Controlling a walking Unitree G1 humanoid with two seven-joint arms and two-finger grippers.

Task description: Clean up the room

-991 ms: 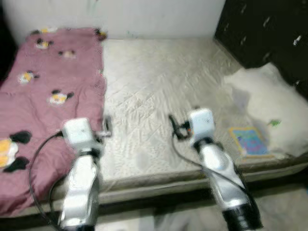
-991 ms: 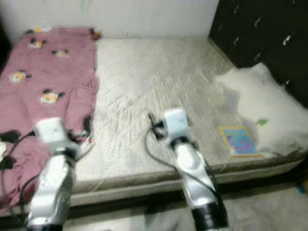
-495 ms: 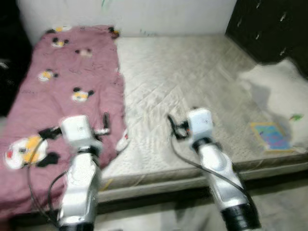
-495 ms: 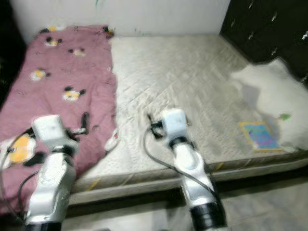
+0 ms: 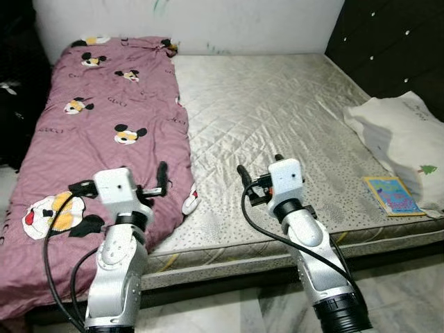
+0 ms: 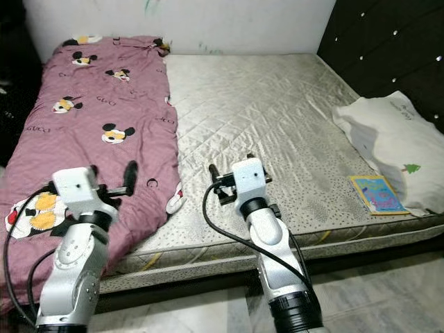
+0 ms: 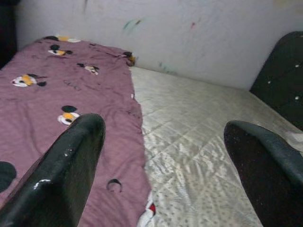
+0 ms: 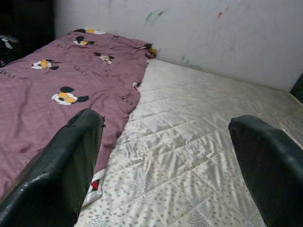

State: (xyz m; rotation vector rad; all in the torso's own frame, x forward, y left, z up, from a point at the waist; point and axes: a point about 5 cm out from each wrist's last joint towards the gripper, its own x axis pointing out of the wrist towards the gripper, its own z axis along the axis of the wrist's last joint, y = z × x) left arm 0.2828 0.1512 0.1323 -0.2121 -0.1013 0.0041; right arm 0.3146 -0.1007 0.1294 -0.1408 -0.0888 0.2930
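Mid mattress (image 5: 277,111) bare, I've free reach there. Blanket (image 5: 97,132) covers left side; pillow (image 5: 402,135) & book (image 5: 392,195) block right edge.

Head cameras look down over the mattress (image 5: 277,118); both wrist cameras face along it toward the wall (image 8: 189,33).

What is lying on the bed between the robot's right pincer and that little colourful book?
Nothing: between the right pincer and the book the head views show just bare quilted mattress.
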